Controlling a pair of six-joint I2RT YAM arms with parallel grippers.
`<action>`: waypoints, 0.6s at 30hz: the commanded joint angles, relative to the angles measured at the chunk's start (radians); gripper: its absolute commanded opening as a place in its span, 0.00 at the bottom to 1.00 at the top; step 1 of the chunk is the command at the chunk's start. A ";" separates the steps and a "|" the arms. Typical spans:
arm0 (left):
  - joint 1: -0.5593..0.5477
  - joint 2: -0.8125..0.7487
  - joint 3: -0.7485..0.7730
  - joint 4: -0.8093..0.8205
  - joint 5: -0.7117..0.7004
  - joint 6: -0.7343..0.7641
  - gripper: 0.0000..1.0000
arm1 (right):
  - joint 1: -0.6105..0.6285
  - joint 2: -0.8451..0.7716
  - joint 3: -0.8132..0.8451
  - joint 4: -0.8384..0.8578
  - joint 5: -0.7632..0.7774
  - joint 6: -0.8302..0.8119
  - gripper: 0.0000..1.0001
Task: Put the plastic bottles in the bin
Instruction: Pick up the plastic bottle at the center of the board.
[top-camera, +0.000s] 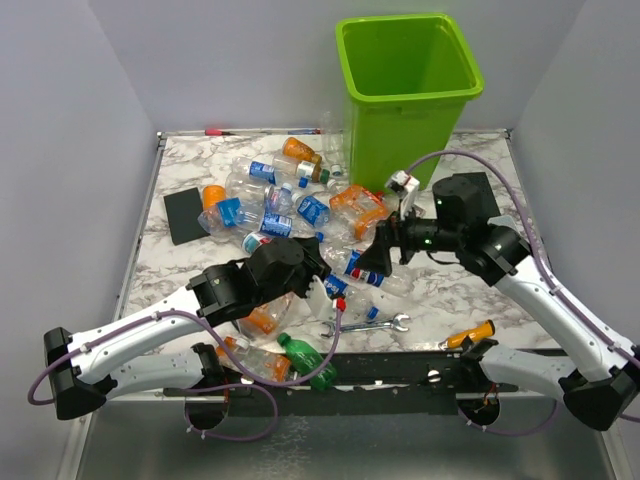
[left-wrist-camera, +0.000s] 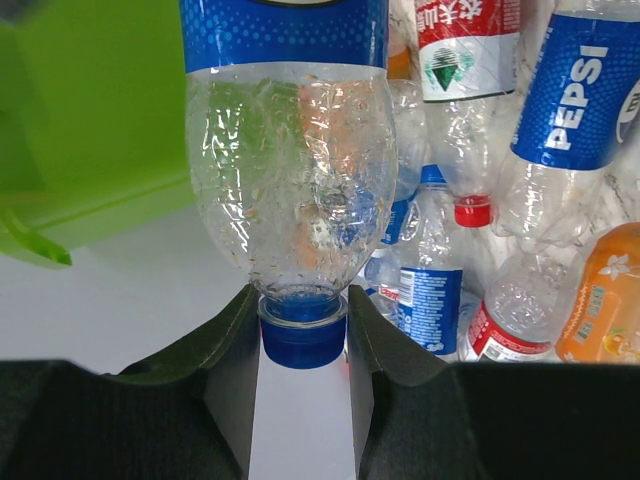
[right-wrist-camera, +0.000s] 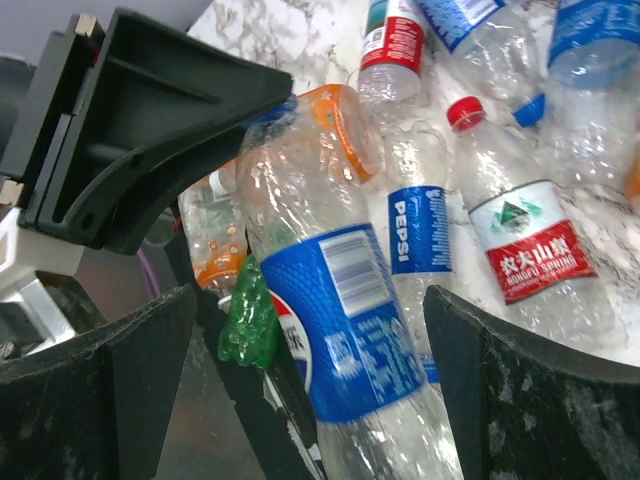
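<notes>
My left gripper (left-wrist-camera: 302, 312) is shut on the blue-capped neck of a clear Pepsi bottle (left-wrist-camera: 290, 170), which stands out ahead of it. In the top view that held bottle (top-camera: 358, 268) lies lifted between the two arms at mid-table, with the left gripper (top-camera: 325, 283) at its cap end. My right gripper (right-wrist-camera: 308, 300) is open, one finger on each side of the same bottle's blue label (right-wrist-camera: 345, 330), not closed on it. The right gripper (top-camera: 382, 257) faces the left one. The lime-green bin (top-camera: 400, 130) stands at the back. More plastic bottles (top-camera: 280, 195) are heaped left of the bin.
A silver wrench (top-camera: 375, 324) and an orange-handled screwdriver (top-camera: 470, 337) lie near the front edge. A green bottle (top-camera: 305, 358) and an orange one (top-camera: 255, 357) lie beside the left arm. A black pad (top-camera: 185, 215) sits at the left, another (top-camera: 470, 190) behind the right arm.
</notes>
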 joint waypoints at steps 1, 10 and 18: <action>-0.004 0.010 0.078 -0.016 0.008 0.030 0.00 | 0.134 0.073 0.084 -0.028 0.156 -0.089 1.00; -0.004 0.019 0.122 -0.028 0.046 0.045 0.00 | 0.256 0.168 0.096 -0.051 0.322 -0.154 0.95; -0.004 0.021 0.126 -0.030 0.057 0.040 0.00 | 0.263 0.140 0.046 0.019 0.360 -0.172 0.57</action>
